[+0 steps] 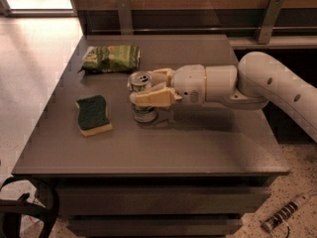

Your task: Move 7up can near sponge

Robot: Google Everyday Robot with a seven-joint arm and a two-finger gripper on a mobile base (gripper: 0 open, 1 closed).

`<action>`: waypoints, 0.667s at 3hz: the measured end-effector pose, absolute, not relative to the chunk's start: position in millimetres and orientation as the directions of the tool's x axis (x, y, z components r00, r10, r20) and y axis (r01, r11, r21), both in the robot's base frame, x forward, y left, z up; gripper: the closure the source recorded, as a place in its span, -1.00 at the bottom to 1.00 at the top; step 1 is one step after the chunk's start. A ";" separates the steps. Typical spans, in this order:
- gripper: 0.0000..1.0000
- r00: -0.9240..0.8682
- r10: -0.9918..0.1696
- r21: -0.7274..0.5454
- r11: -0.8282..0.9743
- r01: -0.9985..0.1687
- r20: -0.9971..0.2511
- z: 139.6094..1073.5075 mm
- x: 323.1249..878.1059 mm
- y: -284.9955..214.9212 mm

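The 7up can stands upright on the grey table, silver with a pull-tab top. My gripper reaches in from the right and is half open around the can, one cream finger across its front and the other behind it. The sponge, dark green on a yellow base, lies flat on the table a short way to the left of the can, apart from it.
A flat green snack bag lies at the back left of the table. A wooden wall with metal brackets runs behind. A power strip lies on the floor at the lower right, and a dark cable loop at the lower left.
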State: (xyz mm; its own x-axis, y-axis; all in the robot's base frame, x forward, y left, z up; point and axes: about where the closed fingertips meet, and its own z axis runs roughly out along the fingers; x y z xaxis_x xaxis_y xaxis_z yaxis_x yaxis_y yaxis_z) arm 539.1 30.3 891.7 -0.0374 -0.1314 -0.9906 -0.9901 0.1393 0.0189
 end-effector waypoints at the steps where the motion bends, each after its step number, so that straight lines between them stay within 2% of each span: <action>1: -0.46 -0.036 -0.132 0.018 0.135 -0.991 -0.991 892.1 538.3 32.7; 2: -0.90 -0.035 -0.132 0.018 0.131 -0.991 -0.991 892.5 537.5 34.7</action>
State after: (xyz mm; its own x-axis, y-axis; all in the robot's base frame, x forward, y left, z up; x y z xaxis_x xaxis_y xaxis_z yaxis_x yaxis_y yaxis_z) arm 537.5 34.7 892.5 -0.0353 -0.1319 -0.9906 -0.9912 0.1310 0.0179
